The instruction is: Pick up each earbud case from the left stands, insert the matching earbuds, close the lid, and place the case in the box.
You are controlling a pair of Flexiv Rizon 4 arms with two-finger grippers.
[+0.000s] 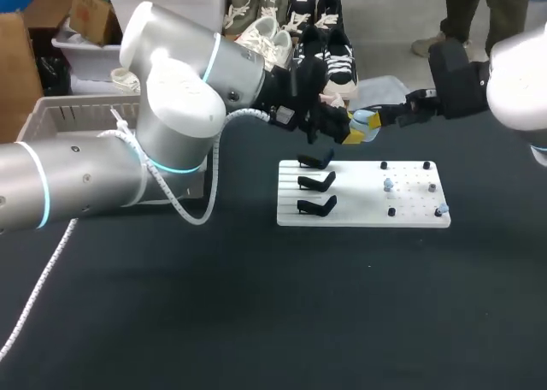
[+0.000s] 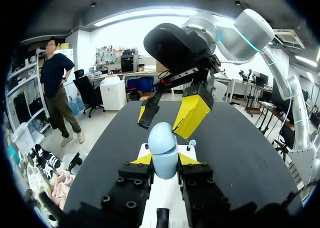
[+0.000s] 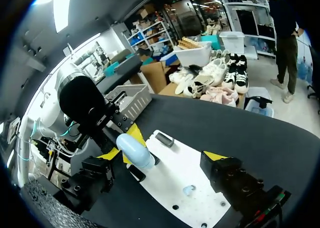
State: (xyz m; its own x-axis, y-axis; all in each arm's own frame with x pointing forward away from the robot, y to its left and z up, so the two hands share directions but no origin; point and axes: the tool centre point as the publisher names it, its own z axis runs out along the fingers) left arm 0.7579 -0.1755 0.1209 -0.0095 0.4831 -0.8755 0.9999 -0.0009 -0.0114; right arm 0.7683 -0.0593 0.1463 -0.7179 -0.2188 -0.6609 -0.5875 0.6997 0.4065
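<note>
Closest in, the left arm [image 1: 171,116] lies across the bench [image 1: 256,322]. The left fingers [image 2: 142,160] are clamped on the lower half of the case [image 2: 162,145], one on each side. They hold it upright in the air near the far edge of the board [image 1: 359,197]. The case is pale blue and egg-shaped, and its lid looks shut. Just beyond it the right fingers [image 2: 192,113] stand wide apart and grip nothing. Their tips sit about the top of the case, and I see no contact.

I judge the step in hand to be opening the lid so the earbuds can go in. To do it well, the left fingers should grip low, clear of the seam, so the lid is free to swing. The right fingers should catch only the top part and lift it gently. These views do not show the hinge side, so the lift should follow whichever way the lid gives. The shell looks smooth and rounded, so it could twist or slip under a sideways push. Any force on it is best directed straight against the left grip.

Farther off, the three black stands [image 1: 317,182] on the board are bare. Small pale blue earbuds [image 1: 387,184] sit among the pegs on the board's right part, well apart from the case. The box [image 1: 64,116] waits at the bench's left, behind the left arm.
</note>
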